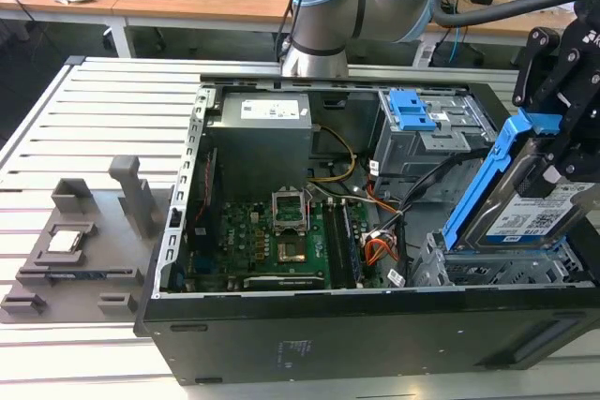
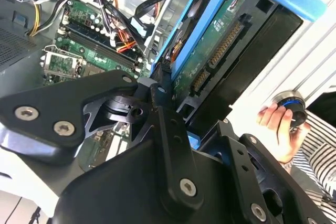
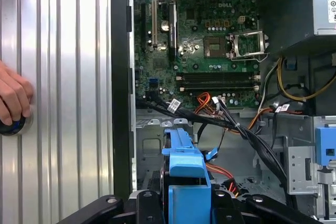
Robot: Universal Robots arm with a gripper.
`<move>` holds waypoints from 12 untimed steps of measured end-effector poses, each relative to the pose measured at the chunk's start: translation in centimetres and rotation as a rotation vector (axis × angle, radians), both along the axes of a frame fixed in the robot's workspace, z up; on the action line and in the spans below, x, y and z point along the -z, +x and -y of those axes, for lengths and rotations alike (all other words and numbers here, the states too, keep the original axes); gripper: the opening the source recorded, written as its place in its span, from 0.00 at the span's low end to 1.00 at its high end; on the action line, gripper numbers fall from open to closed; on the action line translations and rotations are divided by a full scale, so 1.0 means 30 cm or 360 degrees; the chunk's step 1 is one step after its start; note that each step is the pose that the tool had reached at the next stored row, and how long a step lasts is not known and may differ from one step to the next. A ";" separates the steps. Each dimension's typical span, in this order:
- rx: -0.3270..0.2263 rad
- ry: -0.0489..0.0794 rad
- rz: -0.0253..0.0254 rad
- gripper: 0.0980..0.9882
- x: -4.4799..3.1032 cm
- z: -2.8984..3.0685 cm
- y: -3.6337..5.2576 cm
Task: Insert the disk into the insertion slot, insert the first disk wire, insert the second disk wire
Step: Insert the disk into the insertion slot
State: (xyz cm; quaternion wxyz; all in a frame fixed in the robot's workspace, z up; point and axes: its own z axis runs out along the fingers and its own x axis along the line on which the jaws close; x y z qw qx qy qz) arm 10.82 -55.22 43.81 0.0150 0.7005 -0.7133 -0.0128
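Disk (image 1: 536, 215) in its blue carrier is steeply tilted, lower end at the mouth of the insertion slot (image 1: 469, 274), at the exterior view's right. It is not seated. Gripper (image 1: 559, 152) pinches the disk's upper end. Judgement: first step in progress, both wires not yet done. Loose cables (image 1: 379, 248) lie beside the slot.

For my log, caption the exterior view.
Gripper holds the disk tilted at the insertion slot in the open computer case.
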 end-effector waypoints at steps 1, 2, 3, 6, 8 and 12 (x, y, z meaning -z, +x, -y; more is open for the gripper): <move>0.0000 0.0000 0.00000 0.30 0.004 -0.003 -0.001; 0.0000 0.0000 0.00000 0.30 0.008 -0.007 -0.002; 0.0000 0.0000 0.00000 0.30 0.009 -0.009 -0.003; 0.0000 0.0000 0.00000 0.30 0.018 -0.019 -0.005; 0.0000 0.0000 0.00000 0.30 0.023 -0.022 -0.006; 0.0000 0.0000 0.00000 0.30 0.037 -0.025 -0.006</move>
